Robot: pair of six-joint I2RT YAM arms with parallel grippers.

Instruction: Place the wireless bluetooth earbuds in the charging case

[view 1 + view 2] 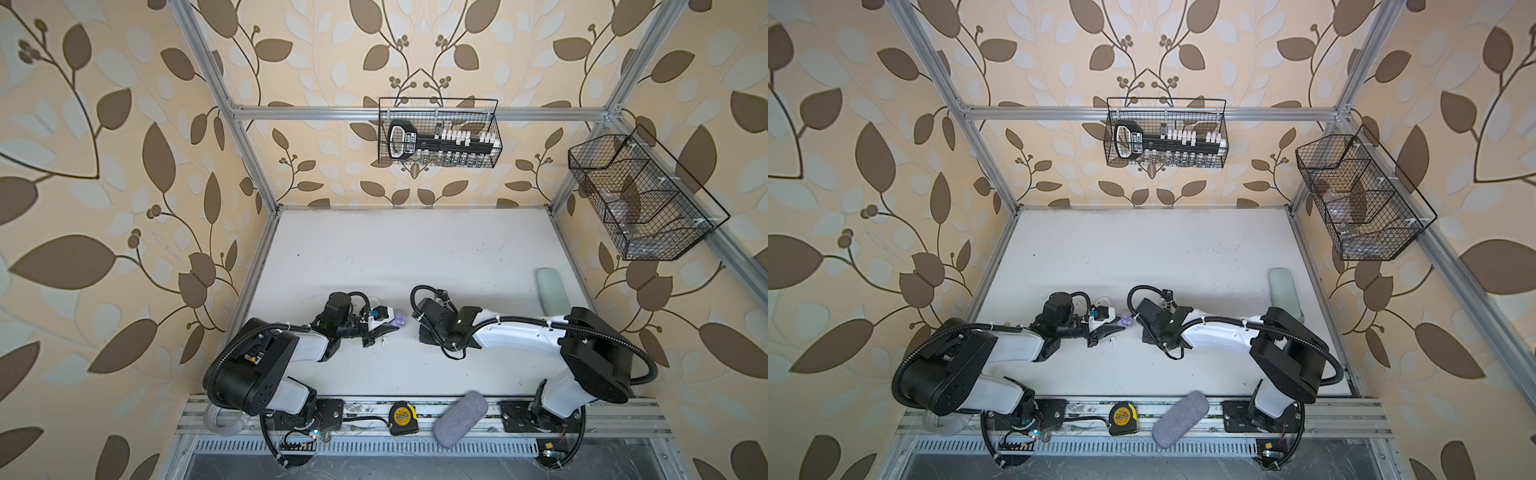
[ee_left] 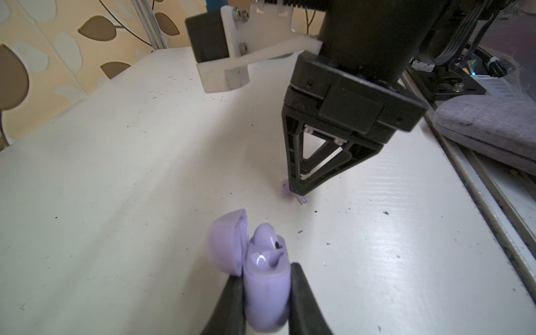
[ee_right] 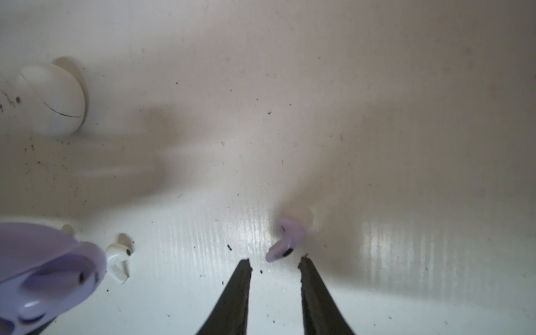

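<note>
Clamped shut in the left gripper (image 2: 264,272), an open lavender plastic charging case (image 2: 265,301) is held. Just beyond the half-parted, empty right gripper (image 3: 275,261), a tiny lavender stemmed earbud (image 3: 285,240) lies on the white counter (image 3: 377,145); were the jaws closed short, it could be flicked away.

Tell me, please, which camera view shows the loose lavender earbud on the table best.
The right wrist view: the loose lavender earbud lies unobstructed, close up, just ahead of the open right pincer. The left wrist view shows only part of the earbud behind that pincer's tips. In both top views the right arm hides it.
</note>
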